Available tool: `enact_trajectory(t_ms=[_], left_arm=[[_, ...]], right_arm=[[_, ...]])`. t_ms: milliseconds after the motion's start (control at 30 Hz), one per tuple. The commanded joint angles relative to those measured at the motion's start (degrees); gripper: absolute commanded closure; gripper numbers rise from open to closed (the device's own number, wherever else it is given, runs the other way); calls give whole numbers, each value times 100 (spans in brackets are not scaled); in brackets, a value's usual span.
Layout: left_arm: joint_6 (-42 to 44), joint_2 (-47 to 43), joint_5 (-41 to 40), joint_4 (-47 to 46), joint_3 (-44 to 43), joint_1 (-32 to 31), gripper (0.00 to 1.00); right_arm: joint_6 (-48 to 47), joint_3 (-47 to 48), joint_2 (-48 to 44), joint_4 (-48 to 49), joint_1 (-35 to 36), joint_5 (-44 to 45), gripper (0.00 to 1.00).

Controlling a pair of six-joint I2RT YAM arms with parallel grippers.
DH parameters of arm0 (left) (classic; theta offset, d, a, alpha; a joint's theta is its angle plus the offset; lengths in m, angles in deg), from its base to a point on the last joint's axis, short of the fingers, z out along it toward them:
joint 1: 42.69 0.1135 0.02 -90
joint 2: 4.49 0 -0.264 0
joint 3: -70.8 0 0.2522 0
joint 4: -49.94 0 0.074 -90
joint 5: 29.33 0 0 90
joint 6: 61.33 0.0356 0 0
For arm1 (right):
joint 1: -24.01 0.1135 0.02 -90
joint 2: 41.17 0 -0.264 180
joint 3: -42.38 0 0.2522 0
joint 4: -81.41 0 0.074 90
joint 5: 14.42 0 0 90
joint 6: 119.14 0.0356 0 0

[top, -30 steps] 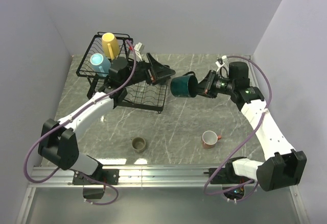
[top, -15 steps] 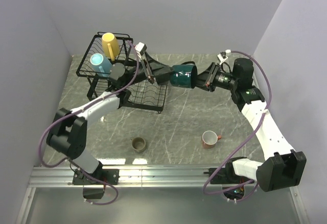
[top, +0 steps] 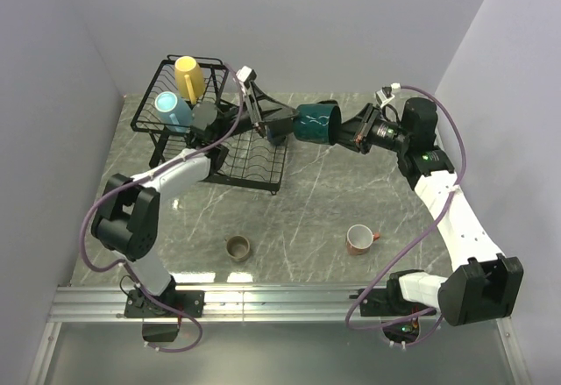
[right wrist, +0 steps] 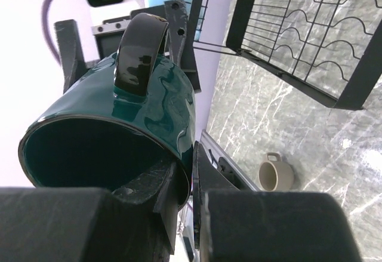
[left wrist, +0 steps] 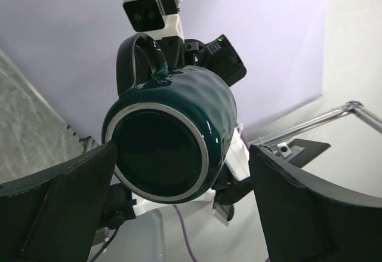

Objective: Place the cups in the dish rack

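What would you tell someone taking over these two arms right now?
Right gripper: shut on the teal mug by its rim, held in the air beside the dish rack.
Left gripper: open, facing that mug's bottom.
Done: yellow cup and light blue cup sit in the raised basket.
To do: rack the teal mug, then the olive-brown cup and salmon-red cup on the table.

Counted five mugs in there, every one a different colour: one yellow mug (top: 187, 75), one light blue mug (top: 167, 109), one dark teal mug (top: 314, 124), one olive-brown mug (top: 237, 247) and one salmon-red mug (top: 358, 238). There was just one dish rack (top: 248, 184), black wire, with two tiers. There were two robot arms, a left arm (top: 166, 183) and a right arm (top: 447, 210), plus one marble-look table (top: 307, 210).
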Motion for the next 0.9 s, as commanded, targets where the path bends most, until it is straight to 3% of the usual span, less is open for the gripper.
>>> enact_trajectory(t_ms=[0, 200, 267, 400, 433, 567, 667, 867], left_arm=[[1102, -202, 394, 1620, -299, -213, 0], [2174, -299, -36, 3385, -642, -134, 1], [2307, -308, -28, 3511, -765, -90, 0], [1658, -238, 243, 2574, -616, -72, 1], [1187, -159, 340, 1832, -590, -81, 1], [208, 26, 692, 563, -458, -116, 1], [-302, 132, 860, -18, -414, -142, 0], [-444, 114, 1027, -127, -484, -230, 2]], right_arm=[[324, 364, -223, 1028, 144, -570, 100], [62, 364, -434, 704, 135, -527, 100], [8, 338, -505, 562, 126, -500, 100], [130, 180, -575, 650, 126, -483, 100], [174, 162, -584, 807, 117, -474, 100], [341, 197, -558, 1080, 109, -403, 100], [438, 337, -452, 1265, 109, -403, 100], [421, 417, -373, 1318, 117, -430, 100]])
